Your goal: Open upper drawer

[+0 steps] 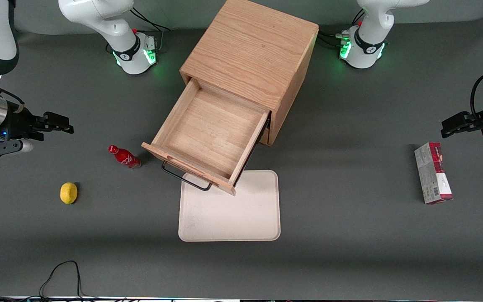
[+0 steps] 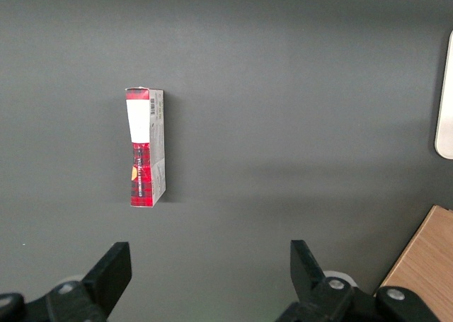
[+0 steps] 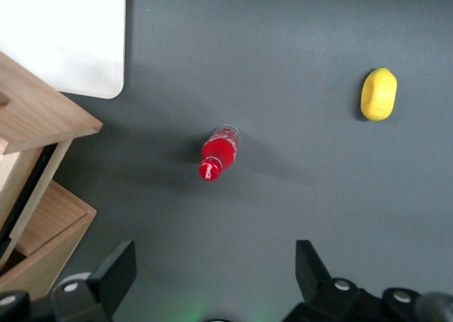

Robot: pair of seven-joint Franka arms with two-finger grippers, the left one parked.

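While upper drawer [image 1: 208, 134] gapes, gripper [image 1: 59, 122] hovers.

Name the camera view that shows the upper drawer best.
The front view: the upper drawer shows whole, pulled out, empty, its black handle above the tray. The right wrist view shows only a corner of it; the left wrist view does not show it. The end effector hangs open, apart from it, toward the working arm's end.

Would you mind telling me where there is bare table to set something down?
Bare table lies between the tray and the box, and nearer the camera than the lemon. It is crowded where bottle, upper drawer and tray meet. The open gripper hovers above table.
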